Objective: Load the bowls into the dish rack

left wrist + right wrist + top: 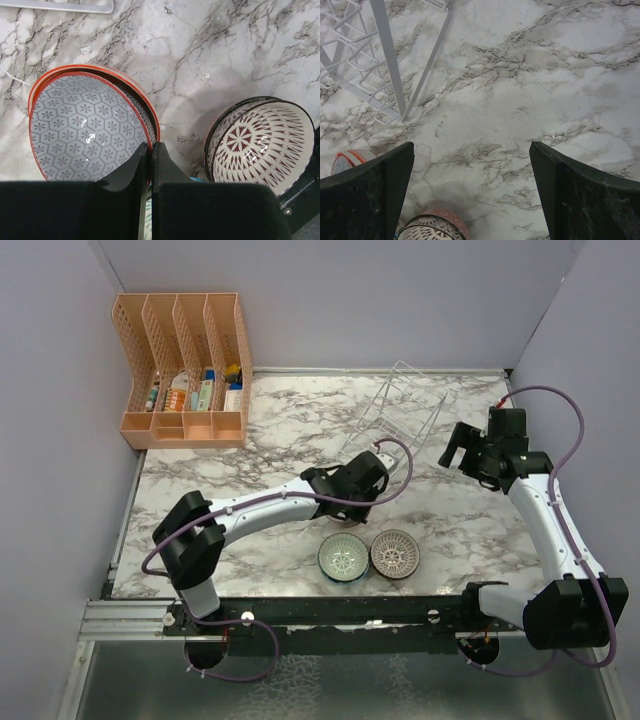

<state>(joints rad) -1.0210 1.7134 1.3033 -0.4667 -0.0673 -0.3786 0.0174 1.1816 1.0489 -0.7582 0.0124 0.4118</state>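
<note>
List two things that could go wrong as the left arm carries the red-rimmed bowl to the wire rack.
1. The left gripper pinches the red-rimmed bowl at only one spot on its rim, so the bowl may swing or slip when lifted.
2. The dish rack is thin wire, and the right gripper hangs open beside it, not bracing it. A bowl pushed in could shove it.

Top external: high, behind the near edge, looking down on the whole table (270,445). Wrist views: close, facing down at the marble. All three share the lattice bowl (395,553); right wrist and top also share the dish rack (365,75).
</note>
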